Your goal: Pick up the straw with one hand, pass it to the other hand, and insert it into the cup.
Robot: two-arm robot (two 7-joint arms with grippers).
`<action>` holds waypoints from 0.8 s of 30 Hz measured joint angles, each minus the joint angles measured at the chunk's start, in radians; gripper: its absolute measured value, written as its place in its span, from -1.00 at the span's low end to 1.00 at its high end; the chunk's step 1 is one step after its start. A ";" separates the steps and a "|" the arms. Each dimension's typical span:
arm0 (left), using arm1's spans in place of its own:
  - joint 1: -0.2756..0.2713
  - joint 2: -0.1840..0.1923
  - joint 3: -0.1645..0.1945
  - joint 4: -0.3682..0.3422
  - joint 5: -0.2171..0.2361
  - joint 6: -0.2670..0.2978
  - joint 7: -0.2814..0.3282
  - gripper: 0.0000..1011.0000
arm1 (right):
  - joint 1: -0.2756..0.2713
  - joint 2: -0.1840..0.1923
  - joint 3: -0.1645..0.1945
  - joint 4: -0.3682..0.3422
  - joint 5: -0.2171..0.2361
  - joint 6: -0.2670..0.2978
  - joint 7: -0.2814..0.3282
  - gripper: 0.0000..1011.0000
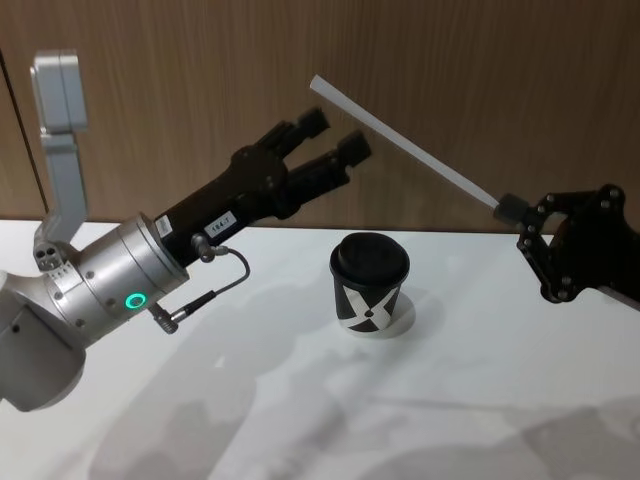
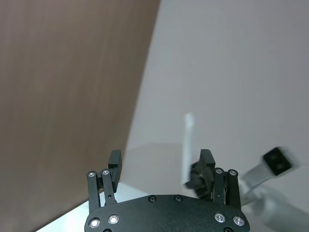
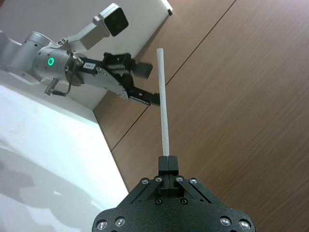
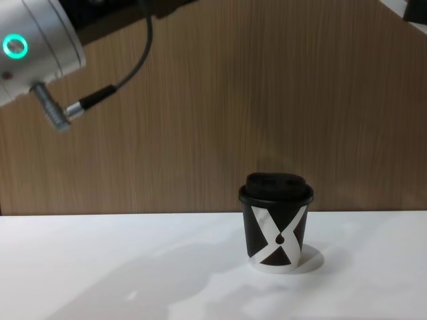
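Left claw (image 1: 333, 135) gapes near the straw (image 1: 410, 148) — right claw (image 1: 510, 208) pinches its end.

Cup (image 1: 369, 285) alone on table (image 1: 300, 400); open air above lid (image 1: 369, 258); straw (image 1: 405, 143) slants overhead; wall (image 1: 450, 60) behind.

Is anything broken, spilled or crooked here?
Nothing stands out. The cup stands upright on the table with its lid on and nothing spilled. The straw is straight, pinched at one end by the right tool and slanting up toward the open left tool.
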 joint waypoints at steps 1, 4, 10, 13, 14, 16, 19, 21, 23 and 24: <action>-0.003 0.000 0.001 0.000 -0.010 0.004 -0.009 0.98 | 0.000 0.000 0.000 0.000 0.000 0.000 0.000 -1.00; -0.014 -0.002 0.006 0.003 -0.037 0.016 -0.044 0.98 | 0.000 0.000 0.000 0.000 0.000 0.000 0.000 -1.00; -0.034 0.000 0.018 0.011 -0.086 0.037 -0.110 0.98 | 0.000 0.000 0.000 0.000 0.000 0.000 0.000 -1.00; -0.039 0.001 0.021 0.013 -0.099 0.043 -0.129 0.98 | 0.000 0.000 0.000 0.000 0.000 0.000 0.000 -1.00; -0.043 0.002 0.024 0.015 -0.106 0.046 -0.138 0.98 | 0.000 0.000 0.000 0.000 0.000 0.000 0.000 -1.00; -0.047 0.004 0.027 0.017 -0.115 0.049 -0.150 0.98 | 0.000 0.000 0.000 0.000 0.000 0.000 0.000 -1.00; -0.051 0.005 0.031 0.020 -0.123 0.051 -0.160 0.98 | 0.000 0.000 0.000 0.000 0.000 0.000 0.000 -1.00; -0.054 0.006 0.033 0.021 -0.127 0.051 -0.164 0.98 | 0.000 0.000 0.000 0.000 0.000 0.000 0.000 -1.00; -0.057 0.006 0.035 0.024 -0.131 0.051 -0.166 0.98 | 0.000 0.000 0.000 0.000 0.000 0.000 0.000 -1.00; -0.058 0.006 0.037 0.026 -0.134 0.051 -0.167 0.98 | 0.000 0.000 0.000 0.000 0.000 0.000 0.000 -1.00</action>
